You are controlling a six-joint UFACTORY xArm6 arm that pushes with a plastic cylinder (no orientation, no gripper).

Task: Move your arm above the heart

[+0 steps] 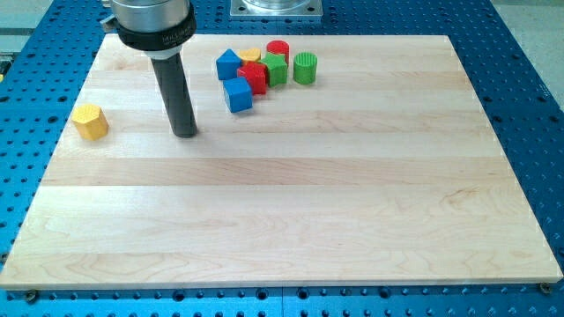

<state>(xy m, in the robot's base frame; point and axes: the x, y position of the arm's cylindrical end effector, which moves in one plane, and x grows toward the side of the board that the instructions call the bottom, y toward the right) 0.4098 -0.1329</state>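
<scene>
My tip (pixel 184 134) rests on the wooden board (pixel 291 220) in its upper left part. A lone yellow block (pixel 90 121), hexagonal in outline, lies well to the tip's left near the board's left edge. Up and to the tip's right is a tight cluster: a blue block (pixel 229 64), a blue cube (pixel 237 94), a red block (pixel 254 77), a yellow block (pixel 250 55) mostly hidden behind them, a red cylinder (pixel 278 50), a green block (pixel 275 69) and a green cylinder (pixel 304 68). The tip touches no block.
The board lies on a blue perforated table (pixel 529 106). The arm's wide black and silver collar (pixel 148 22) hangs over the board's top left corner. A metal base plate (pixel 275 7) sits beyond the top edge.
</scene>
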